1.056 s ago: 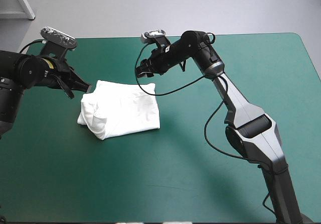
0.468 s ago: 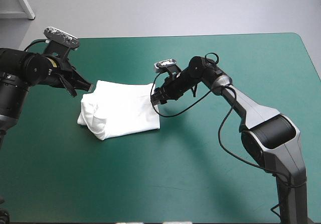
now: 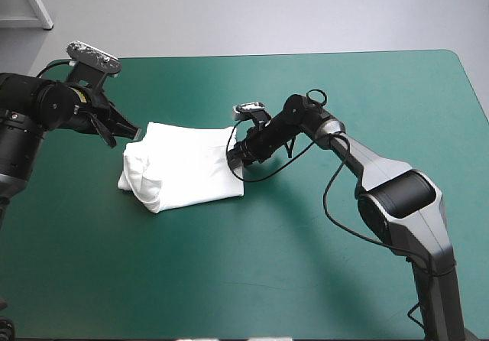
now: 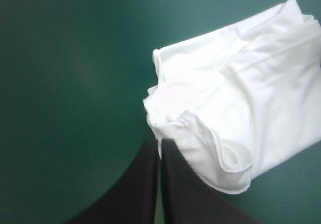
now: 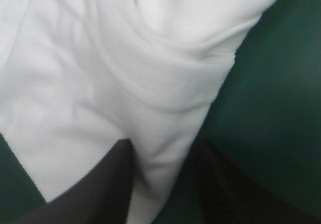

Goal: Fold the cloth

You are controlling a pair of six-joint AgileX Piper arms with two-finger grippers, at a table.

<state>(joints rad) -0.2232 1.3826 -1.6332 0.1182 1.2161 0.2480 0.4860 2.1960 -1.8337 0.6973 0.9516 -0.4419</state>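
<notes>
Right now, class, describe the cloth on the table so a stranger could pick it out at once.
On the teal-green table, look left of centre, between the left gripper and the right gripper. The T-shirt lies there as a folded bundle, the only white thing on the cover.

Left hand [image 4: 160, 146] closed, folded white T-shirt [image 4: 241, 93] just ahead, on teal-green cover [image 4: 75, 68]

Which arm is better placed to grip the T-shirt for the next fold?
Right, probably. The right tool is open, straddling the T-shirt's right edge. The left tool is shut, its tip beside the T-shirt's far left corner, gripping nothing.
</notes>
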